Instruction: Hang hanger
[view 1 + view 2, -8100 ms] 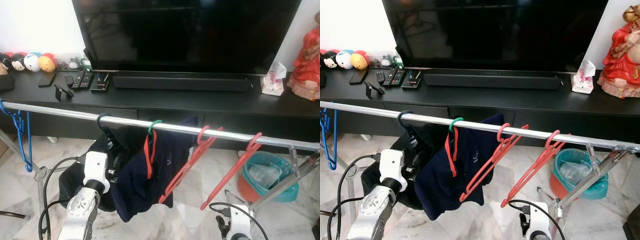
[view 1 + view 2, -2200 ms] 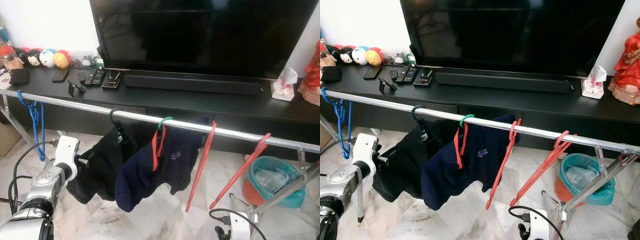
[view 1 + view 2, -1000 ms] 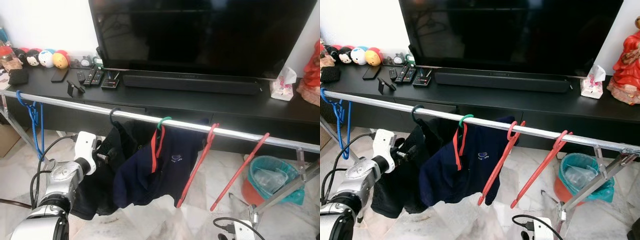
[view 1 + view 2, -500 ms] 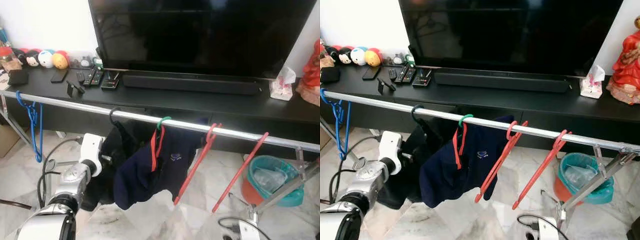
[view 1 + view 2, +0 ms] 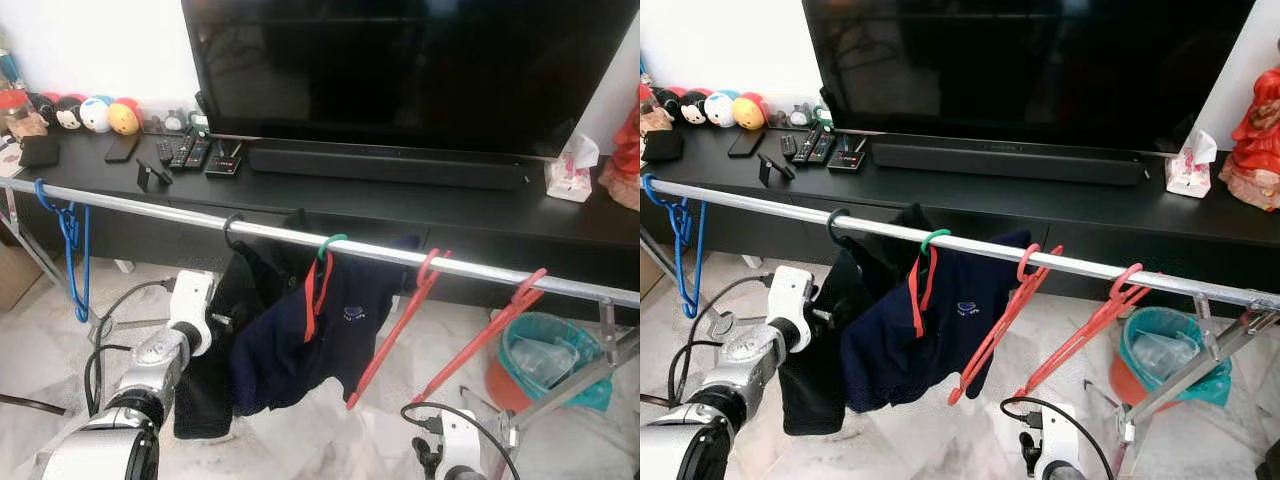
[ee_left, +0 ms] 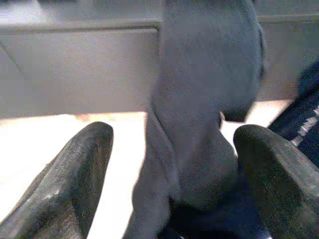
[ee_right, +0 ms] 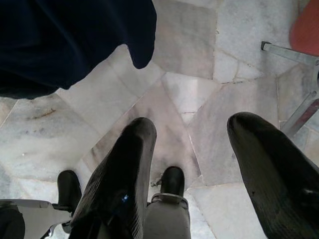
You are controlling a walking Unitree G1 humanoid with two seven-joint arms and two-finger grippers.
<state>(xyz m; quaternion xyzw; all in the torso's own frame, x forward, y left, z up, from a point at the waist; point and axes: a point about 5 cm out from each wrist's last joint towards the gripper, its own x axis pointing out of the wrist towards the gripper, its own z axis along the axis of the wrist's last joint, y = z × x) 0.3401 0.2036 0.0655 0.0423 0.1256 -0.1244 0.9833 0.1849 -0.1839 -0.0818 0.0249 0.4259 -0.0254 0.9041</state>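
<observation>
Black cloth of the shirt (image 6: 199, 124) sits between your left gripper's (image 6: 172, 169) wide jaws, low beside the rail (image 5: 300, 236). Your right gripper (image 7: 199, 149) hangs open over bare floor (image 7: 194, 84).

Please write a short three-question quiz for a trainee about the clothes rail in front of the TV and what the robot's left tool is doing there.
1. True or false: the left tool has its fingers spread on either side of the black garment.
2. Which hanger hook carries the navy shirt? A) blue B) green C) red
3. Fill in: the two bare red hangers hang on the rail to the robot's ____ of the navy shirt.

Key
1. True: the cloth lies between the open fingers.
2. B, the green hook.
3. Right.
</observation>
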